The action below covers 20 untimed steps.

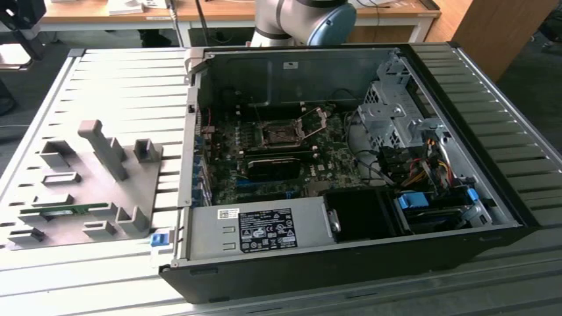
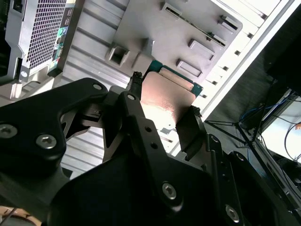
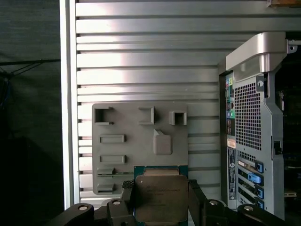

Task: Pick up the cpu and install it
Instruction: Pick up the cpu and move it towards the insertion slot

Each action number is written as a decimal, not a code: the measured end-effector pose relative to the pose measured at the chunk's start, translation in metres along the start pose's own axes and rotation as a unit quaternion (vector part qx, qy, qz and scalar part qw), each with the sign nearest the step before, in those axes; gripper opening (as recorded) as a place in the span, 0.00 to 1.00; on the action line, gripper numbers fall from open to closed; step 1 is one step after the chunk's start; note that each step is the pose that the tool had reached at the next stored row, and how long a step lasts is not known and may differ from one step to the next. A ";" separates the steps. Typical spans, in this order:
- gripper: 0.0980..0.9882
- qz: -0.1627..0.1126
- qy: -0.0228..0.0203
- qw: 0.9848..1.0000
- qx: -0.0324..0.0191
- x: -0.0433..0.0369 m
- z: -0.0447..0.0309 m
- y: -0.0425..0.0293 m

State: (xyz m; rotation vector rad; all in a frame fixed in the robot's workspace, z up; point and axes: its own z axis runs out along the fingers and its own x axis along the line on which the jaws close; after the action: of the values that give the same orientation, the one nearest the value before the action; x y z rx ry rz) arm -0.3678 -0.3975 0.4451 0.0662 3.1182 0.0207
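Silvery cpu (image 3: 161,197) between fingers (image 3: 195,197) — outside the case (image 1: 351,263)

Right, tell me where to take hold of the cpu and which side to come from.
By two opposite edges, as the end effector grips it now in both wrist views. The cpu is a thin flat square, so its smooth metal top offers no purchase; approaching square to that top face is probably best.

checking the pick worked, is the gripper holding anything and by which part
Yes, the cpu, clamped by two opposite side edges between the jaws of the gripper, seen in both wrist views.
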 end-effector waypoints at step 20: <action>0.50 0.000 0.000 1.000 0.000 -0.0186 0.0014 0.0081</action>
State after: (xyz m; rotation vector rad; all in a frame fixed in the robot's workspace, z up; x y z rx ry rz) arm -0.3488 -0.3902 0.4442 0.0664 3.1181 0.0208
